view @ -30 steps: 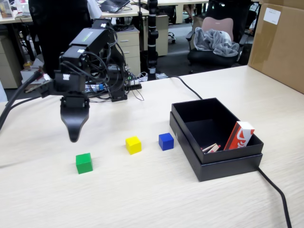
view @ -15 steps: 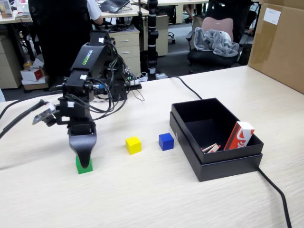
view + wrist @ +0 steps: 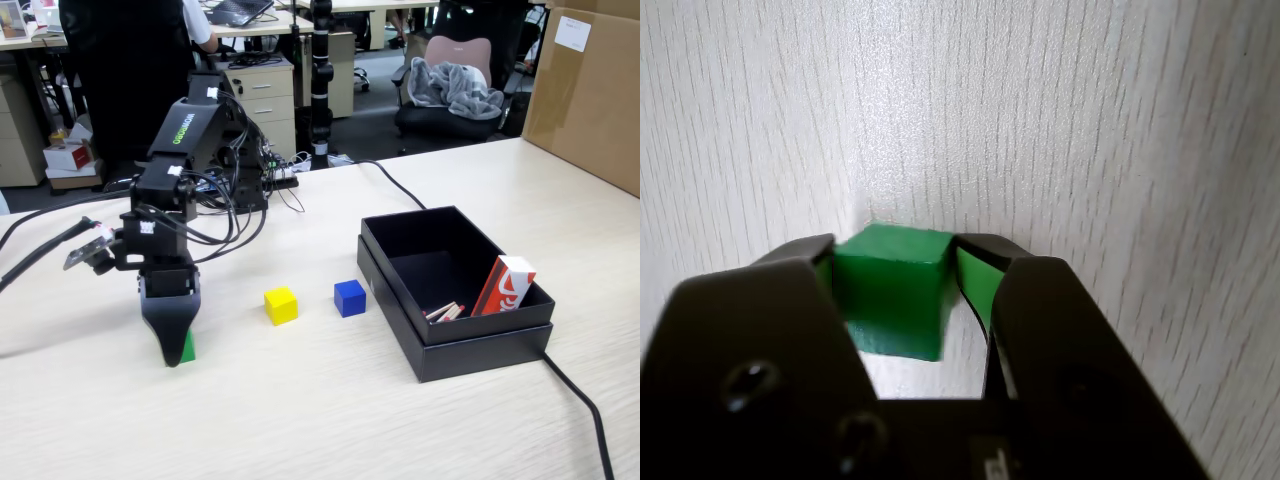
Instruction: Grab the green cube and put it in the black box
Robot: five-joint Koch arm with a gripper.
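Woodgrain fills my screen first: a pale, light-streaked table carries everything, and behind it I see an office, with a grey cloth heaped on a chair, a drawer cabinet and a large brown cardboard box standing at the table's far right edge in the fixed view. A black cable runs off the near right corner. Now the containers: the black box sits on the right half of the table, open-topped, and inside it I make out a red-and-white carton leaning against the near right wall and a few small sticks beside it that I can't identify. Left of the box, apart from it, sits a blue cube, then a yellow cube further left. On the far left my arm points its gripper straight down at the table. From the wrist view the jaws are closed in around the green cube, one pad against each side, so I've got it pinched, and it looks to rest on the wood, well apart from the black box.
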